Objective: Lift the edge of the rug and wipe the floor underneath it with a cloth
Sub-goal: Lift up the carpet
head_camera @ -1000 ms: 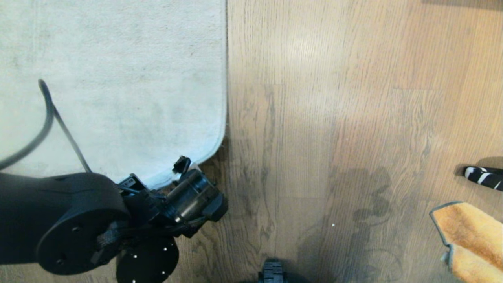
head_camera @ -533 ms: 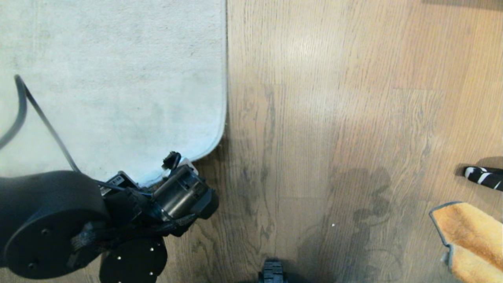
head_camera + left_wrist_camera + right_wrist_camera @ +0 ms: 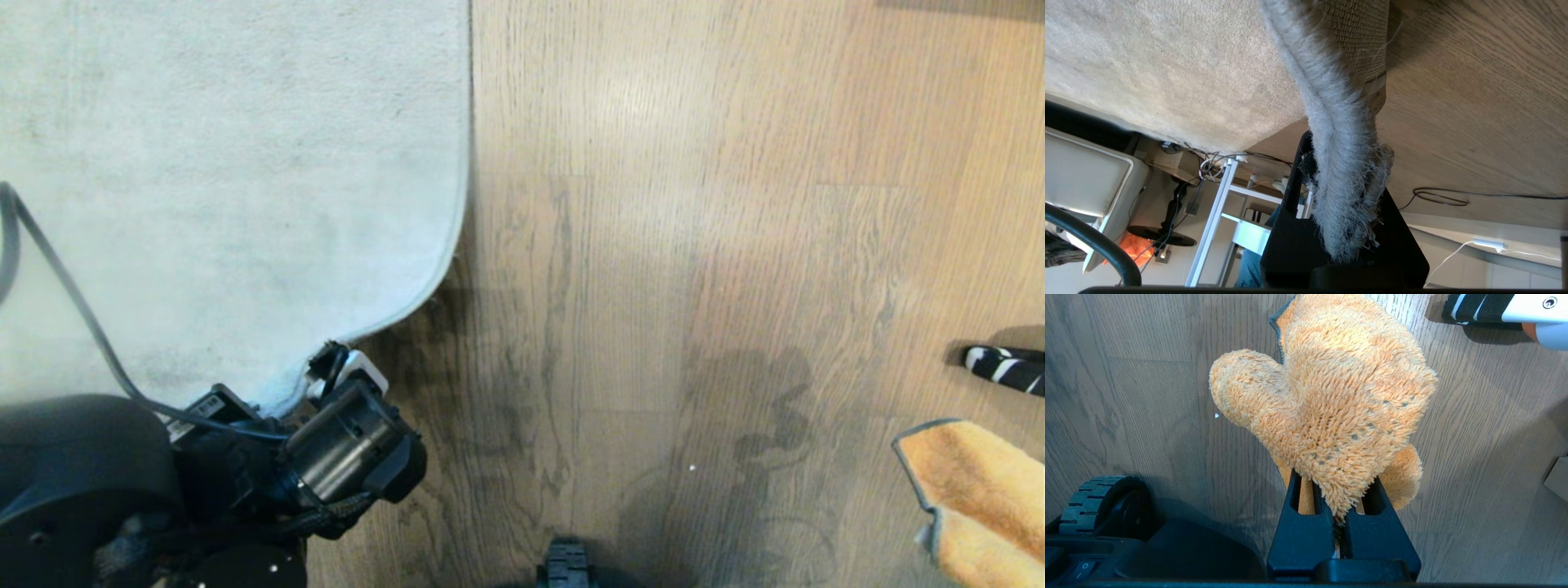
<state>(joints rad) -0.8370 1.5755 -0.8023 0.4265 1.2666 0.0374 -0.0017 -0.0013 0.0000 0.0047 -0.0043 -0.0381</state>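
The left gripper (image 3: pixel 1347 228) clamps the frayed rug edge (image 3: pixel 1347 171), peeling the corner off the wood-plank floor (image 3: pixel 653 245) so tan backing shows. The right gripper (image 3: pixel 1337 522) pinches the orange cloth (image 3: pixel 1331 408), hanging well above the floor

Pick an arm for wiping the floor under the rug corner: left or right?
Right. The right tool is shut on the cloth, well above the bare floor. The left tool is busy, shut on the rug edge, holding that corner raised, so it can't let go.
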